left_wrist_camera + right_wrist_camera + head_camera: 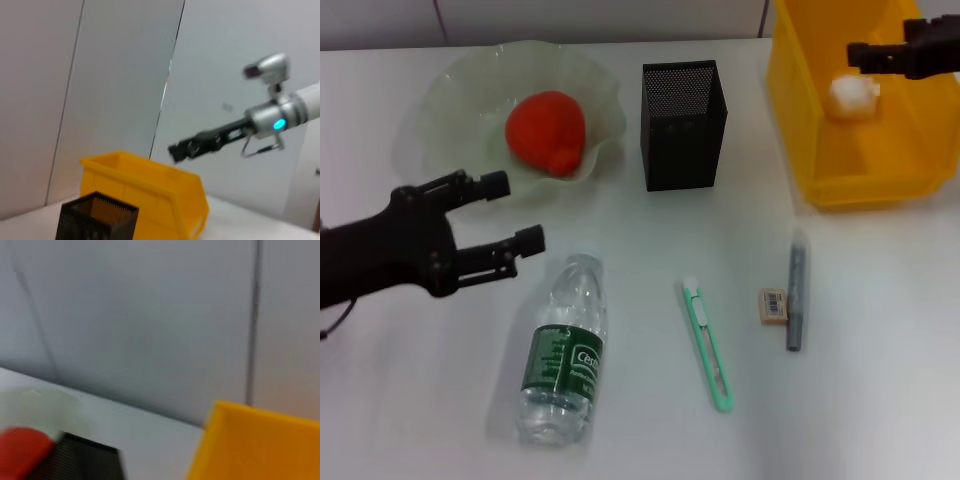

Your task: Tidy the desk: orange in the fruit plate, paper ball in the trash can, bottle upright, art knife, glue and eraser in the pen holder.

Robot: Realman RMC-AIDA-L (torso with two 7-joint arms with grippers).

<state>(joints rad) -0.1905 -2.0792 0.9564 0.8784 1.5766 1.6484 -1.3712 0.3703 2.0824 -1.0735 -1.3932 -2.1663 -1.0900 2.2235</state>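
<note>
The orange (548,130) lies in the pale green fruit plate (450,90). A white paper ball (852,97) is dropping into the yellow trash can (880,185), just below my right gripper (860,56), which hovers over the bin and also shows as the right gripper (176,150) in the left wrist view. The clear bottle (565,350) lies on its side. My left gripper (523,210) is open and empty, just above the bottle's cap end and in front of the plate. The green art knife (708,345), eraser (774,305) and grey glue (797,290) lie on the desk.
A black mesh pen holder (682,125) stands between the plate and the trash can. The white desk (880,400) runs to a grey wall at the back.
</note>
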